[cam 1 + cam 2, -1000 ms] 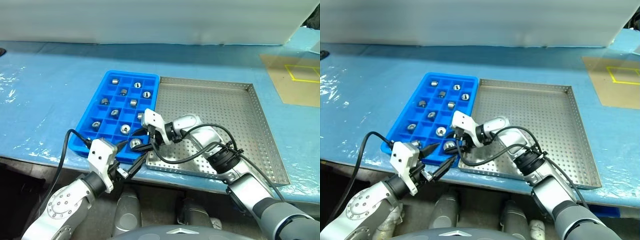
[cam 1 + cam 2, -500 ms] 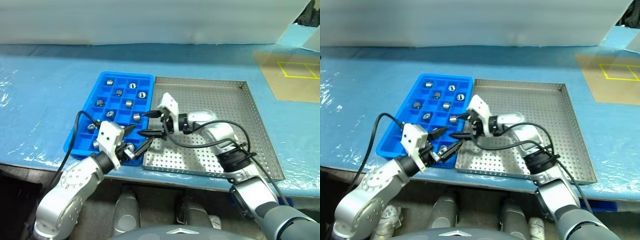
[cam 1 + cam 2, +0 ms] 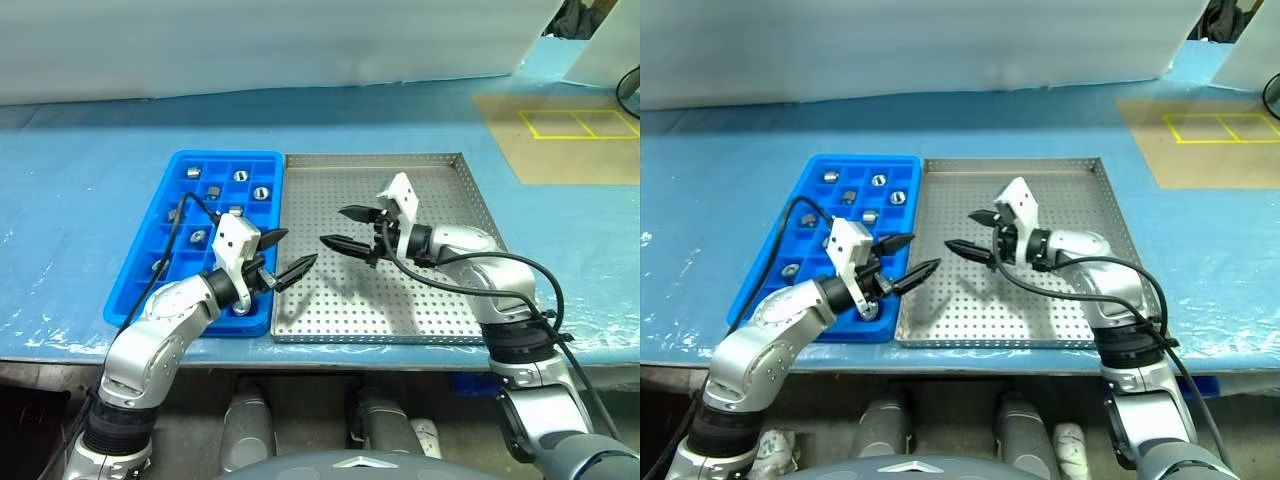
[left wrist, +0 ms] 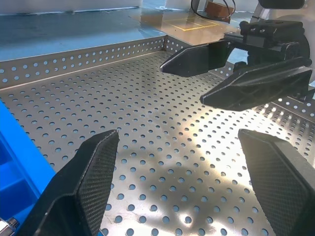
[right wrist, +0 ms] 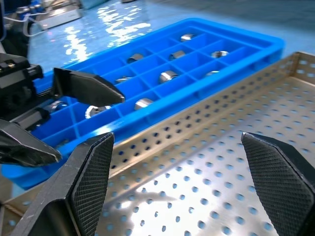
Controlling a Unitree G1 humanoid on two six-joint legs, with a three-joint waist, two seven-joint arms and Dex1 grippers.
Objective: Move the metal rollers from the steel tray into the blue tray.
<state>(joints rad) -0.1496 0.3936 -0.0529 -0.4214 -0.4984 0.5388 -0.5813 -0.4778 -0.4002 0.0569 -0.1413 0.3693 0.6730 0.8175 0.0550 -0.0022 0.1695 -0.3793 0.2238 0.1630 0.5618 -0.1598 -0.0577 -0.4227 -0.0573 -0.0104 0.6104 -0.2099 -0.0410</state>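
Zero rollers are left on the steel tray [image 3: 440, 300] as far as we can see, its perforated floor looks bare from rim to rim in both head views and in the left wrist view too. All the metal rollers [image 3: 261, 192] we can spot are sitting in the blue tray [image 3: 150, 268], which lies right alongside the steel one on its left, their long edges touching or nearly so. We count something like eight or nine of them spread over the little square compartments, though a couple near the front are partly hidden by the left arm so we can't give an exact tally. Our left gripper [image 3: 283, 256] hovers over the seam between the two trays, fingers spread wide with nothing between them. Our right gripper [image 3: 346, 228] hangs above the middle of the steel tray, pointing back toward the left one, also spread wide and carrying nothing. The two sets of fingertips face each other, near but apart. So our read is that the job is basically done, or at the very least there's nothing obvious left to pick. If anything's outstanding, it'd be a roller tucked somewhere we can't see, like under an arm, and honestly we doubt it. The right wrist view shows several rollers settled in their cells.
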